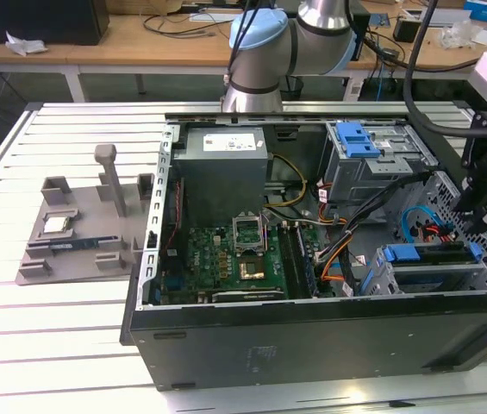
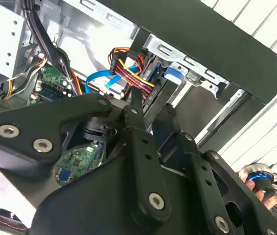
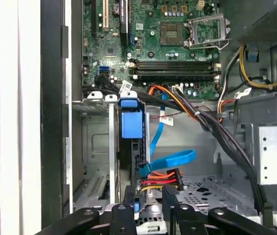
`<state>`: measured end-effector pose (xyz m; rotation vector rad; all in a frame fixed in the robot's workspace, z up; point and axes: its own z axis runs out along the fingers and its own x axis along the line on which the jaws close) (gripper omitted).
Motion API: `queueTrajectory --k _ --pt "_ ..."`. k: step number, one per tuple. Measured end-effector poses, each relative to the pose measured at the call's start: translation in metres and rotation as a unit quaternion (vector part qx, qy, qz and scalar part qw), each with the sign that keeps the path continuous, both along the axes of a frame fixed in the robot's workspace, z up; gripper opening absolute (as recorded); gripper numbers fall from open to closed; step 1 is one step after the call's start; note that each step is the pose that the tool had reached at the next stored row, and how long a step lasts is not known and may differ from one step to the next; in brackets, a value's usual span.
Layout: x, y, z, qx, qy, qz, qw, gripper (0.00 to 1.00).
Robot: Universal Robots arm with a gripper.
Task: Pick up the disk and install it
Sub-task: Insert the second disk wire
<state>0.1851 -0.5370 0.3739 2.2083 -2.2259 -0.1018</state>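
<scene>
1. Your robot arm's black two-fingered tool (image 1: 483, 211) hangs at the exterior view's right edge. It is over the right end of the open black metal computer case (image 1: 312, 345) that lies on the grey slatted table (image 1: 53, 345).
2. The disk (image 1: 424, 256), a flat drive in a blue plastic carrier frame, sits in the grey metal drive cage (image 1: 372, 276) at the lower right of the exterior view, just below the tool.
3. In the first wrist view you see the disk (image 3: 131, 125) standing on edge in its slot. Beside it are a blue flat cable (image 3: 172, 159) and a bundle of red, orange and yellow wires (image 3: 160, 178).
4. In both wrist views the tool (image 3: 150, 193) (image 2: 153, 105) has its fingers apart with a gap between them. You cannot tell whether either finger touches the disk (image 2: 173, 76).
5. The green motherboard (image 1: 226, 259) lies in the case's near left part in the exterior view.
6. A grey plastic fixture tray (image 1: 79, 233) rests on the table at the exterior view's left, close beside the case.
</scene>
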Motion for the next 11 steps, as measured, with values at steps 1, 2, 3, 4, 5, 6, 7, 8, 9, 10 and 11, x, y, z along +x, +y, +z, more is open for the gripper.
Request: queueTrajectory --k 1,2,3,4,5,6,7,8,9,10,11 --pt "-0.001 -0.0003 -0.0003 0.0 0.0 0.006 1.0 0.36" --pt "-0.002 -0.0017 -0.0008 0.0 0.0 0.019 0.9998 0.36" --pt "-0.003 -0.0026 -0.0017 0.0 0.0 0.026 0.9997 0.36" --pt "-0.005 -0.0035 -0.0025 0.0003 0.0 0.031 0.9995 0.36" --pt "-0.006 -0.0045 -0.003 0.0005 0.0 0.034 0.9994 0.36" --pt "-0.008 -0.0053 -0.0036 0.0006 0.0 0.036 0.9993 0.36" --pt "-0.01 -0.0064 -0.0042 0.0005 0.0 0.039 0.9992 0.36" --pt "-0.013 -0.0078 -0.0054 0.0006 0.0 0.044 0.999 0.36" --pt "-0.014 -0.0083 -0.0058 0.0005 0.0 0.046 0.9989 0.36" --pt "-0.017 -0.0089 -0.0065 0.0007 0.0 0.049 0.9988 0.36" --pt "-0.02 -0.0098 -0.0073 0.0008 0.0 0.054 0.9986 0.36"
